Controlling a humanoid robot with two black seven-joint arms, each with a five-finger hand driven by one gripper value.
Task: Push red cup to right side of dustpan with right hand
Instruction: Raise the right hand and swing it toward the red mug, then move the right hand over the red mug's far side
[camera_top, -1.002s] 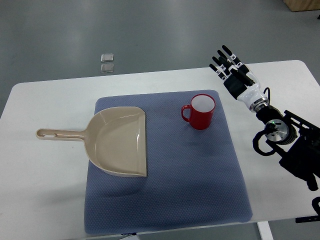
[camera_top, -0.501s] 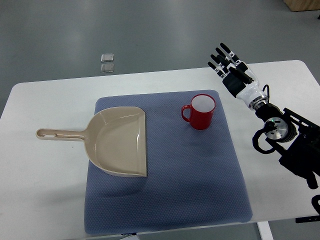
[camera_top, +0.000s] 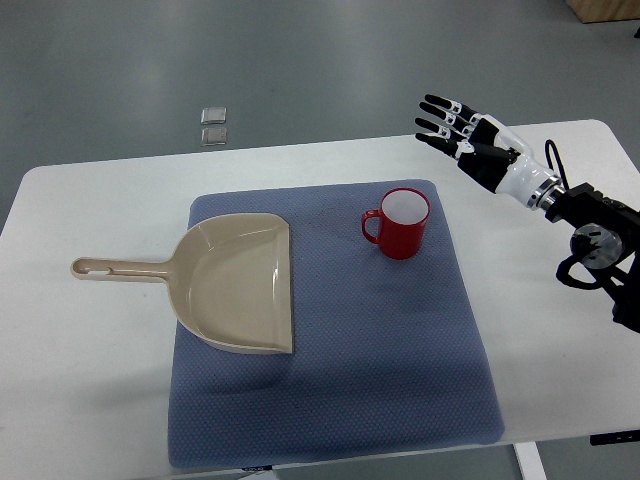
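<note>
A red cup (camera_top: 400, 224) with a white inside stands upright on the blue mat (camera_top: 330, 330), its handle pointing left. A beige dustpan (camera_top: 232, 282) lies on the mat's left part, handle sticking out left over the white table. My right hand (camera_top: 462, 135) hovers above the table's far edge, up and to the right of the cup and apart from it. Its fingers are spread and point left, holding nothing. The left arm does not show.
The white table (camera_top: 90, 360) extends around the mat. Two small grey squares (camera_top: 214, 124) lie on the floor beyond the far edge. The right forearm (camera_top: 590, 235) with its cables sits over the table's right end.
My right hand has swung so the fingers now point left instead of up-left; the forearm has pulled back toward the right edge. The cup and dustpan stayed put.
</note>
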